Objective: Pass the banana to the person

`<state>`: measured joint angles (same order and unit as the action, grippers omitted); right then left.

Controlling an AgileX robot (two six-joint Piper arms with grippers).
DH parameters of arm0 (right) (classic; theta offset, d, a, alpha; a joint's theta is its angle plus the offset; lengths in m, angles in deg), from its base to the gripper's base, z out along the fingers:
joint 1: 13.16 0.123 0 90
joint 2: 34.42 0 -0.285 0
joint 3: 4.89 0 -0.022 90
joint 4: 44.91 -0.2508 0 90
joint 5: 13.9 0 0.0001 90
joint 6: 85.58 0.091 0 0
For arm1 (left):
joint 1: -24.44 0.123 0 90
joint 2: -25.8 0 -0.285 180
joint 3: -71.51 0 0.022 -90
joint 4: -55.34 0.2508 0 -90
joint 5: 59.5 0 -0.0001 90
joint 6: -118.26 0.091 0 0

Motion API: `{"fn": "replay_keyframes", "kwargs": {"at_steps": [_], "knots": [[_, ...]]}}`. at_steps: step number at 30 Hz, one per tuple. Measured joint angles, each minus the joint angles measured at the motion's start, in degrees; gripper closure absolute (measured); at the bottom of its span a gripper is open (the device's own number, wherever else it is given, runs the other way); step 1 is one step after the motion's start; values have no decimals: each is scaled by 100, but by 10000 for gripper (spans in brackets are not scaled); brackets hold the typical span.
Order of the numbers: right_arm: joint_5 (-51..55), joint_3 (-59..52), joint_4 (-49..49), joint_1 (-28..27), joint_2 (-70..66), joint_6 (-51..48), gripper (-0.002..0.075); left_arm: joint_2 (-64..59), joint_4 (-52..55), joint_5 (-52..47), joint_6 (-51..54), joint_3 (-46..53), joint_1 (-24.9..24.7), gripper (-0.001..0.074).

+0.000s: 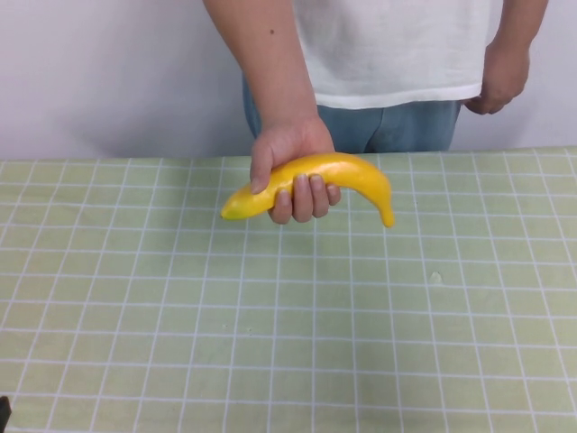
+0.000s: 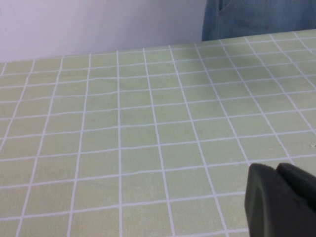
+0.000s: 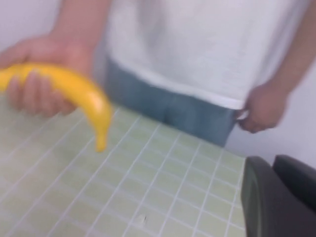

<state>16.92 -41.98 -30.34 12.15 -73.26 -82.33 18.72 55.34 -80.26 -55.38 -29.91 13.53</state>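
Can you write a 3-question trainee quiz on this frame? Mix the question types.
1. True or false: the banana lies flat on the table.
2. Who holds the banana? A) the left gripper B) the right gripper C) the person
3. Fill in: in the high view, the person's hand grips the banana near its ____.

Key:
1. False. It is held above the table.
2. C. The left gripper and the right gripper show only as dark parts at the edge of their own wrist views, with nothing in them; neither is near the banana.
3. Middle.
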Motion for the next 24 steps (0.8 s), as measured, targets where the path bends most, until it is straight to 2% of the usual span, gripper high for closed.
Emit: {"fn": "replay_keyframes", "kwargs": {"at_steps": [5, 11, 15, 19, 24], "knots": [[-1306, -1992, -399, -1090, 1400, 401, 733, 0, 0, 0, 0, 0, 0, 734], [-1529, -3539, -849, -2050, 2690, 475, 733, 0, 0, 0, 0, 0, 0, 734], [-1470, -4114, -876, -2260, 3107, 483, 733, 0, 0, 0, 0, 0, 0, 734], [-947, -4156, -876, -2287, 3154, 483, 733, 0, 0, 0, 0, 0, 0, 734], [-936, -4156, -876, -2285, 3181, 483, 733, 0, 0, 0, 0, 0, 0, 734]]}}
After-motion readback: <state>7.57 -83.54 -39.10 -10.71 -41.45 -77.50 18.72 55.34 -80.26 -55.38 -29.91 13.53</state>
